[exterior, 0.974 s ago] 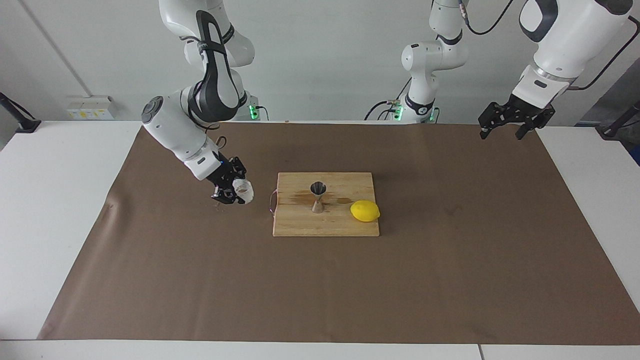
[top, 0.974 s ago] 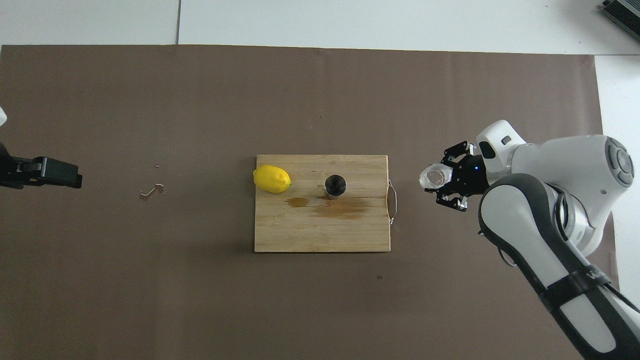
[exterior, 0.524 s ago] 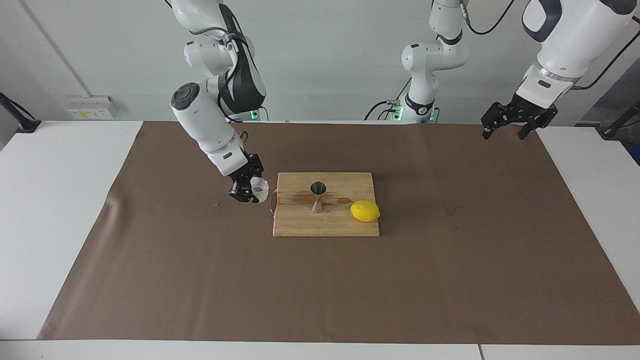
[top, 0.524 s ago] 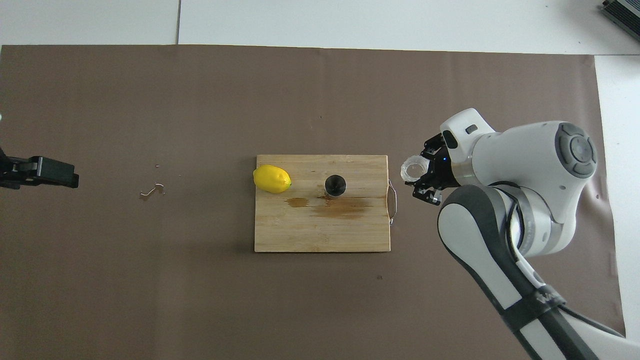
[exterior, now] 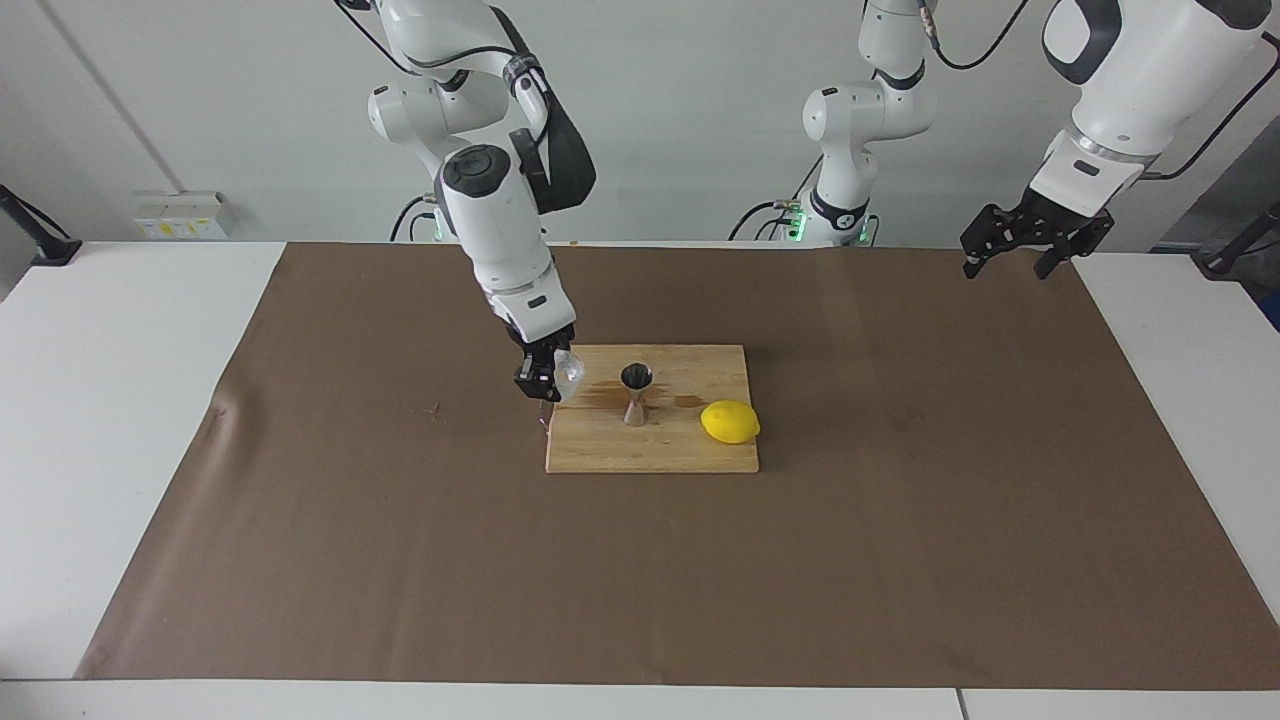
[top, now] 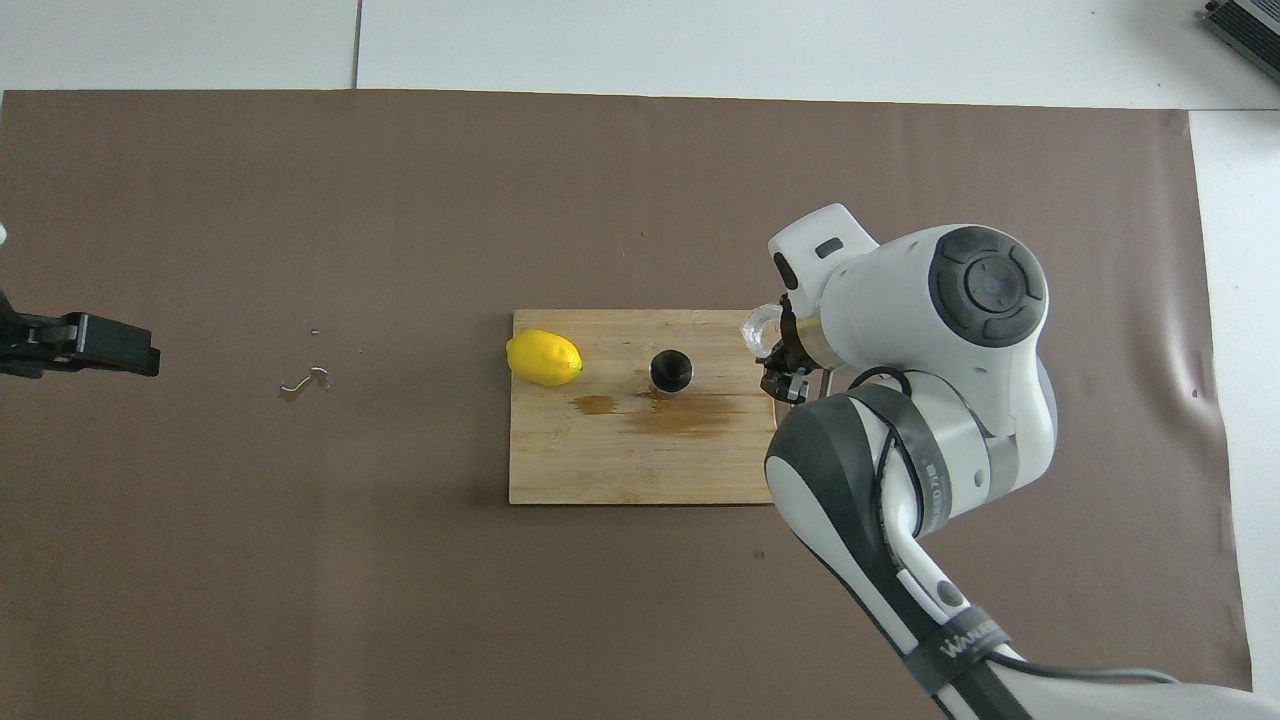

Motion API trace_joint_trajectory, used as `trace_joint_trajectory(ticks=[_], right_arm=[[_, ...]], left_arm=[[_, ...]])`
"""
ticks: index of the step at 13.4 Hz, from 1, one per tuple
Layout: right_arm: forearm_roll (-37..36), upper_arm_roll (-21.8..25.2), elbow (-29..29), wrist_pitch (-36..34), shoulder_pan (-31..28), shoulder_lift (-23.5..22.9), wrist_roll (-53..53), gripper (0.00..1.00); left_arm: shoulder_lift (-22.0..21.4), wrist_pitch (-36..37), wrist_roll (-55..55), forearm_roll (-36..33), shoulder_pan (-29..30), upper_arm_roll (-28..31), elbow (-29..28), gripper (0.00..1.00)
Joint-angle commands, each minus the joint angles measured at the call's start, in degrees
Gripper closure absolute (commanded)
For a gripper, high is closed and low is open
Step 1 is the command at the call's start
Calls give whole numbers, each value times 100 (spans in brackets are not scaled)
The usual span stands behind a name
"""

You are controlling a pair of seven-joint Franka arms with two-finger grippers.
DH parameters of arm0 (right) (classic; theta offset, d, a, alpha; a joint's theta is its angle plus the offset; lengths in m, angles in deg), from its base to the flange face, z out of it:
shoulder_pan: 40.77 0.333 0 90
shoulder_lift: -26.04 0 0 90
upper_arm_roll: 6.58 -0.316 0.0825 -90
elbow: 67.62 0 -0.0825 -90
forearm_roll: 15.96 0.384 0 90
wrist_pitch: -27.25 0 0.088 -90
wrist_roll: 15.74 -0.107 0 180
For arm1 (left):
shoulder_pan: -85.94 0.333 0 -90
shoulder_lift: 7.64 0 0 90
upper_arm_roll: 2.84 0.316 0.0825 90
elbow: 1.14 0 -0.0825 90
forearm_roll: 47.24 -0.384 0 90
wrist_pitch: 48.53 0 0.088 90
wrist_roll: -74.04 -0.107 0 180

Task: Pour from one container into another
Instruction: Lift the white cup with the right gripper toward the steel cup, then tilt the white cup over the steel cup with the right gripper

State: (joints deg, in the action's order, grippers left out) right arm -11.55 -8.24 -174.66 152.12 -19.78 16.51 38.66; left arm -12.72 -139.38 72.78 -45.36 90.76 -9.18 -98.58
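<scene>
My right gripper (exterior: 547, 381) is shut on the whitish faceted cup (exterior: 567, 371) and holds it just over the wooden board's (exterior: 650, 452) edge at the right arm's end. In the overhead view the cup (top: 756, 324) peeks out beside the wrist, and the gripper (top: 778, 362) is mostly hidden under it. The steel jigger (exterior: 636, 392) stands upright mid-board, a short gap from the cup, its dark mouth up (top: 670, 369). My left gripper (exterior: 1012, 252) waits open and empty in the air over the left arm's end of the table (top: 100, 345).
A yellow lemon (exterior: 730, 421) lies on the board beside the jigger, toward the left arm's end (top: 543, 357). A wet brown stain (top: 685, 412) marks the board (top: 640, 470). A small spill mark (top: 305, 380) is on the brown paper.
My right gripper has carried the cup from over the brown paper toward the board; it is now over the board's edge, closer to the jigger. The left arm has barely moved.
</scene>
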Motion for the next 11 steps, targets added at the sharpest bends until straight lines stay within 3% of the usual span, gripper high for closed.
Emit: trace_joint_trajectory(ticks=[1,4,11], right_arm=[[-456,-1,604,-331,177,-382,-411,85],[-984,-1,956,-578,405,-629,-624,86],[-2178,-10,983,-877,898,-761,-659,87]], left_arm=[[-64,-47,30,58,-8,36,-91,0],[-64,-21,30,58,-51,36,-117,0],[-46,-83,126,58,-16,36,-91,0]])
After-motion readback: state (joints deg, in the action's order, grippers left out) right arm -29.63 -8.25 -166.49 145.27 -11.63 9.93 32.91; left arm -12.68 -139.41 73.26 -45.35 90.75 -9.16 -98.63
